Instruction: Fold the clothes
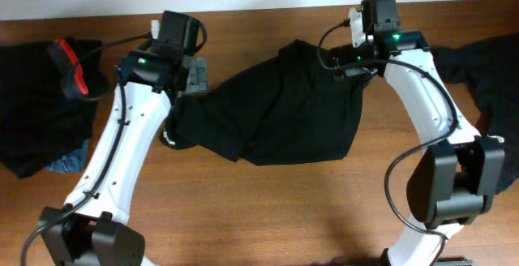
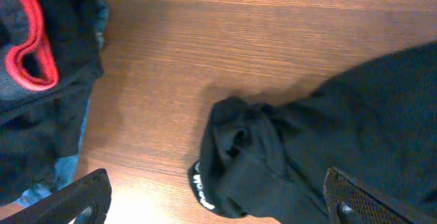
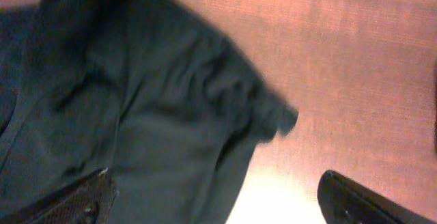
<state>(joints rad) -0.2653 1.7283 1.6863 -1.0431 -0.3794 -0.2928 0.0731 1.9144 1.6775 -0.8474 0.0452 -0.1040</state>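
Left gripper (image 2: 222, 200) spread wide, nothing between its fingers, over the bunched sleeve end of crumpled soft black T-shirt (image 1: 284, 112). Right gripper (image 3: 222, 200) also spread wide, empty, over the shirt's opposite edge. Shirt lies mid brown wooden table (image 1: 268, 217), between both arms. Heap of black clothes with red-orange band (image 1: 40, 112) far left. Dark garment (image 1: 491, 79) far right.

Even light, blurry right-wrist view.
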